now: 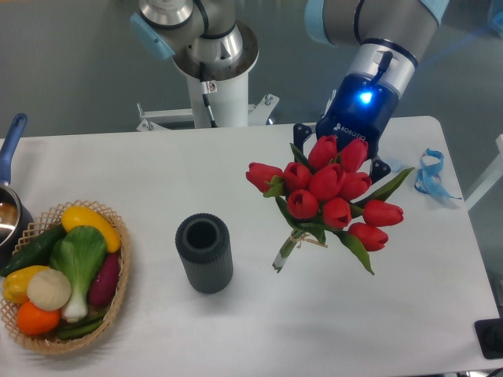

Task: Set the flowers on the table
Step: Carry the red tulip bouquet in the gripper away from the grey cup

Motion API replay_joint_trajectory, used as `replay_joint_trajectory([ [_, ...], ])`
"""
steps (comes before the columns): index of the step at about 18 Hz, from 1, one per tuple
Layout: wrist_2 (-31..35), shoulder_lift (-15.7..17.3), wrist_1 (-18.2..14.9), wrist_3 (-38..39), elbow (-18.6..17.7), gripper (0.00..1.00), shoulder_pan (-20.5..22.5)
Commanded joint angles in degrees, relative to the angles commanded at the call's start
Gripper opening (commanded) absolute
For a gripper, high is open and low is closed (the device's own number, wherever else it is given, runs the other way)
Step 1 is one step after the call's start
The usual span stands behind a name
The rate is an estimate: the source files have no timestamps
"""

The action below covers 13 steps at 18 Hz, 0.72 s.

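Note:
The flowers (330,192), a tied bunch of red tulips with green stems and leaves, stand tilted over the right half of the white table (377,314). The stem ends (281,261) are well above the tabletop. My gripper (339,153) reaches in from the back right, just behind the blooms. One dark finger (301,132) shows to the left of the bunch and another to the right. The blooms hide the fingertips, but the bunch stays up against the gripper as if it were held there.
A dark ribbed cylinder vase (204,253) stands upright left of the flowers. A wicker basket (118,290) of vegetables sits at the front left, with a blue-handled pot (9,157) behind it. A blue ribbon (430,173) lies at the right edge. The robot base (214,78) is at the back.

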<state>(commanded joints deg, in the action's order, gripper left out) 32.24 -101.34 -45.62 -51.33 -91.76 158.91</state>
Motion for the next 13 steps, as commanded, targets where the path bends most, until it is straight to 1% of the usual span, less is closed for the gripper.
replay_joint_trajectory([
  [3, 5.1, 0.3, -0.2, 0.1, 0.2, 0.32, -0.3],
  [7, 6.2, 0.5, -0.2, 0.0, 0.4, 0.32, -0.2],
  [9, 8.1, 0.6, -0.2, 0.1, 0.6, 0.32, -0.2],
  [13, 14.5, 0.4, -0.3, -0.6, 1.2, 0.32, -0.4],
])
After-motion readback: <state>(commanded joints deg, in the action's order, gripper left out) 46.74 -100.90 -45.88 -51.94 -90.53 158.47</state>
